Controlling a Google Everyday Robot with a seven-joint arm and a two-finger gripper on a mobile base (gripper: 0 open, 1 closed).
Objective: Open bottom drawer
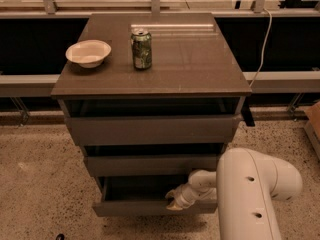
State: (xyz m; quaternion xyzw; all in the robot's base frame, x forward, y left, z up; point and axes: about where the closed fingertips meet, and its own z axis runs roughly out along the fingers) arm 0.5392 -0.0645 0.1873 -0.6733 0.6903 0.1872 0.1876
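Note:
The dark grey-brown cabinet (150, 84) has three handleless drawer fronts. The bottom drawer (145, 207) is the lowest one; it stands pulled out, with its shallow dark box showing behind the front. My gripper (173, 202) is at the top edge of that drawer front, right of its middle, at the end of the white arm (250, 199) that comes in from the lower right. The middle drawer (150, 165) and the top drawer (150, 130) stand slightly out too.
A white bowl (88, 52) and a green can (141, 49) stand on the cabinet top. A white cable (262, 39) hangs at the right. A low wall with rails runs behind. Speckled floor (40, 184) lies left of the cabinet.

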